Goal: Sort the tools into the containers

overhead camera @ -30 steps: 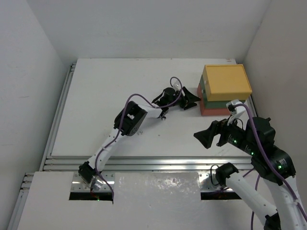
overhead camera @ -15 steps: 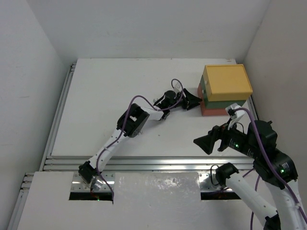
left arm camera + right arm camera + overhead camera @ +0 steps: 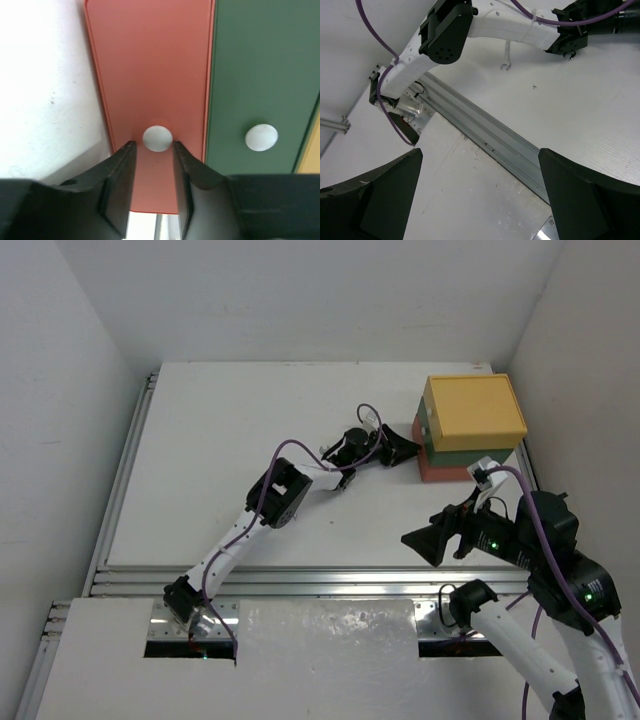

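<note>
White table (image 3: pixel 200 440), white walls round it. Your containers sit stacked at the far right corner: yellow box (image 3: pixel 472 410) on top, green box (image 3: pixel 260 65) under it, red box (image 3: pixel 150 65) at the btm, resting on the table. In the left wrist view the red and green fronts fill the frame side by side, each w/ a round white knob; only a sliver of yellow shows at the edge.

Your left gripper (image 3: pixel 153 146) is up against the red front, fingers parted, one on either side of the red box's knob (image 3: pixel 157 138). One finger looks to be at the knob's edge and the other shows a gap, so not clamped. The left arm stretches across the table towards the stack.

One tool shows: a small silver wrench (image 3: pixel 506 57) lying flat on the table just beside the left forearm, well apart from the boxes.

Your right gripper (image 3: pixel 480 190) hangs above the near right part of the table, fingers spread wide, nothing btwn them. Below it a metal rail (image 3: pixel 490 135) runs along the near edge.
</note>
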`<state>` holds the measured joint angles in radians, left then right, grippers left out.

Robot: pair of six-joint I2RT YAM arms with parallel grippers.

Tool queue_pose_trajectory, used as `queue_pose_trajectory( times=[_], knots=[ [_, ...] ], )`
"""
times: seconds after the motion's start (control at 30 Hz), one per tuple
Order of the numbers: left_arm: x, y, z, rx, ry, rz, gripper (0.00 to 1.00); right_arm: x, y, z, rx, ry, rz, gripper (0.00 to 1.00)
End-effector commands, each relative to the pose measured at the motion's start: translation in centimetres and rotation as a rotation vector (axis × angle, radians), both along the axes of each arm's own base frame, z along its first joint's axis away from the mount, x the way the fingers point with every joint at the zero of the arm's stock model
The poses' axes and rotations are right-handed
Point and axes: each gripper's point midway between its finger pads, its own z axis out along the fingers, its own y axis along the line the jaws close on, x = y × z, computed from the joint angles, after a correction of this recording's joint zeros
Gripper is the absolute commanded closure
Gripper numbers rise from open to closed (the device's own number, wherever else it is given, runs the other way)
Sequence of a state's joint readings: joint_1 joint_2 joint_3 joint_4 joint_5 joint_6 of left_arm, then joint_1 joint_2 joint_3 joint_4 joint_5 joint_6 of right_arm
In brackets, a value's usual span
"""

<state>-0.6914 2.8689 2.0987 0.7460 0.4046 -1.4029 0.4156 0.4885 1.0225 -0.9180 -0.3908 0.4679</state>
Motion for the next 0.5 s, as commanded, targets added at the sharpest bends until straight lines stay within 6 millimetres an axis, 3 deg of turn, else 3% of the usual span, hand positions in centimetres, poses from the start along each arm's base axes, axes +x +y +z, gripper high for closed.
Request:
queue_pose_trajectory(
  times=[0.0,0.2,0.33,0.47],
  knots=[
    [0.7,0.1,-0.8,0.015,-0.021,0.011,0.69,-0.1,0.5,1.4,0.045,-0.043,0.026,0.01],
    [1.2,0.5,-0.1,-0.011,-0.046,0.020,0.79,-0.2,0.7,1.2,0.046,-0.037,0.033,0.01],
    [1.9,1.0,0.7,-0.024,-0.067,0.033,0.81,-0.1,0.7,0.9,0.043,-0.028,0.034,0.01],
    [2.5,1.4,1.8,-0.039,-0.088,0.032,0.94,0.0,0.7,0.5,0.037,-0.022,0.030,0.01]
  ],
)
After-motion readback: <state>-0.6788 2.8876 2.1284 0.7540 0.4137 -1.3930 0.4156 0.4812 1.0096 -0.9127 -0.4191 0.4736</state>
